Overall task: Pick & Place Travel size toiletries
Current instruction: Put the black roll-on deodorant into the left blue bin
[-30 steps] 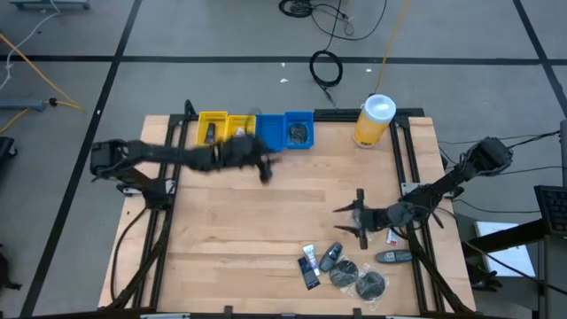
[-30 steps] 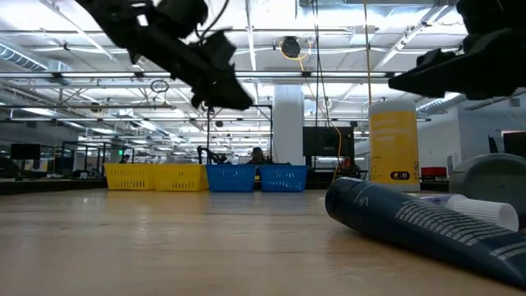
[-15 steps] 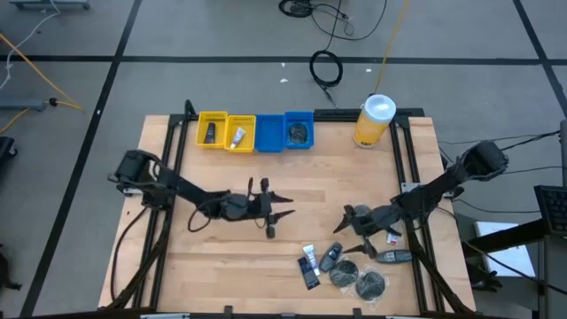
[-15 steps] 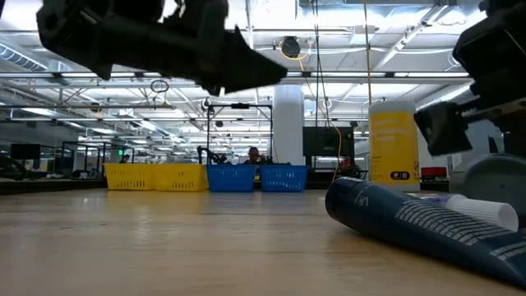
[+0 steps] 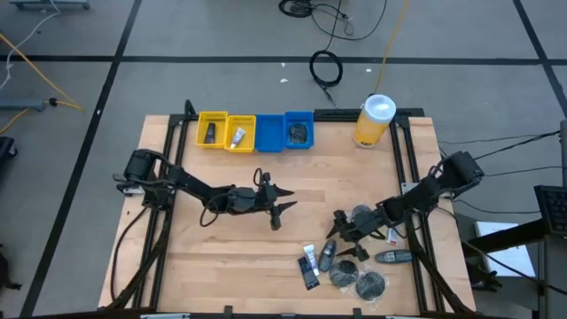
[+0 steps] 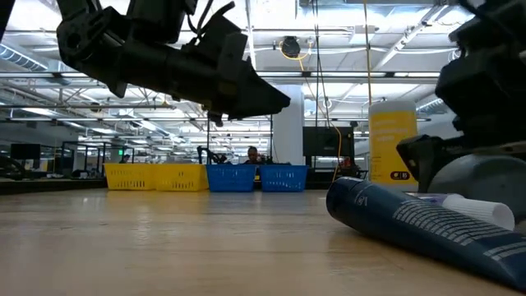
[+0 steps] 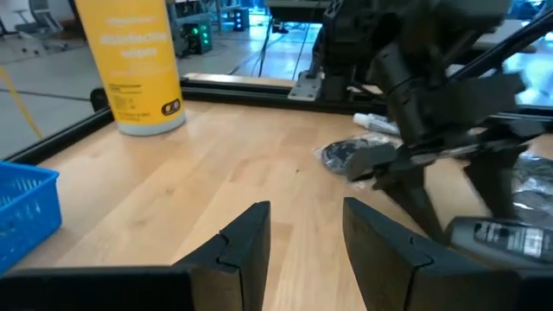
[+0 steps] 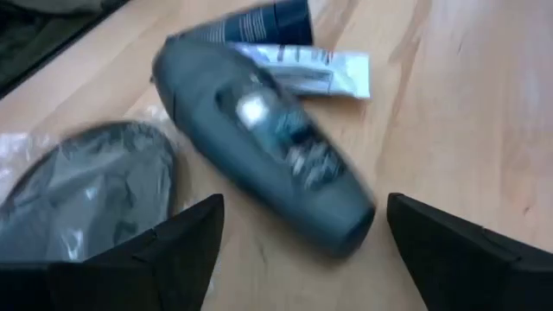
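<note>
The right gripper point(image 5: 341, 232) is down low over the pile of toiletries, which lies at the table edge far from the yellow canister point(image 5: 373, 120). Its fingers are spread wide apart with nothing between them. In the right wrist view, a small grey bottle point(image 8: 263, 138) lies right in front of the gripper, in the gap between the two fingers point(image 8: 168, 246). The bottle lies slanted, so its long side runs across the gap at an angle, not straight along it. A flat round packet point(image 8: 82, 190) sits just beside the bottle, and a white tube point(image 8: 307, 69) and a dark tube point(image 8: 263, 22) lie past it.

The right gripper is much nearer to the bottle than the left gripper point(image 5: 276, 206), which hangs over the bare wood, well apart from the pile and nearer the blue bin point(image 5: 298, 130). The left fingers point(image 7: 246, 242) are partly apart and hold nothing.

I think the right gripper needs to drop a little and close on the bottle.
</note>
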`<state>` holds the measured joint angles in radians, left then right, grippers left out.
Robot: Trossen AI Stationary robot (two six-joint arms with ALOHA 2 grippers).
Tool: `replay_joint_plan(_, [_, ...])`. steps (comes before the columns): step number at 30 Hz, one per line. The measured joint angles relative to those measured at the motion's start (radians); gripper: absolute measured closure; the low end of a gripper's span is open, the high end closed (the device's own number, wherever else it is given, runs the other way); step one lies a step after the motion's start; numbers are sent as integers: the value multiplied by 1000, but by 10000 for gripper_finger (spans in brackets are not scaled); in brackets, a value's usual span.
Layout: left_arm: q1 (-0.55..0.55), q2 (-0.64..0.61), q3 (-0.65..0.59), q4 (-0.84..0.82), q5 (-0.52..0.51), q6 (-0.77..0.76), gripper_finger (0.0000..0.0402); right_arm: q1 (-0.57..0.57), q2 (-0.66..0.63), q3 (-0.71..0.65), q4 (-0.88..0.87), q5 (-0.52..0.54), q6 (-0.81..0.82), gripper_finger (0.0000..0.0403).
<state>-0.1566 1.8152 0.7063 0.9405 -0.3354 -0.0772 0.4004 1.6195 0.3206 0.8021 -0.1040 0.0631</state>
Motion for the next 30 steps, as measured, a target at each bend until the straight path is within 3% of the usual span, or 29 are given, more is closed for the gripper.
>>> replay_joint_plan(13, [0, 0, 0, -1, 3, 3, 259, -49, 138, 7, 193, -86, -87, 162])
replay_joint_plan(22, [0, 0, 0, -2, 3, 3, 259, -56, 110, 11, 178, -76, -52, 201])
replay_joint_plan(30, [0, 0, 0, -2, 3, 2, 259, -59, -81, 11, -174, 191, -38, 206])
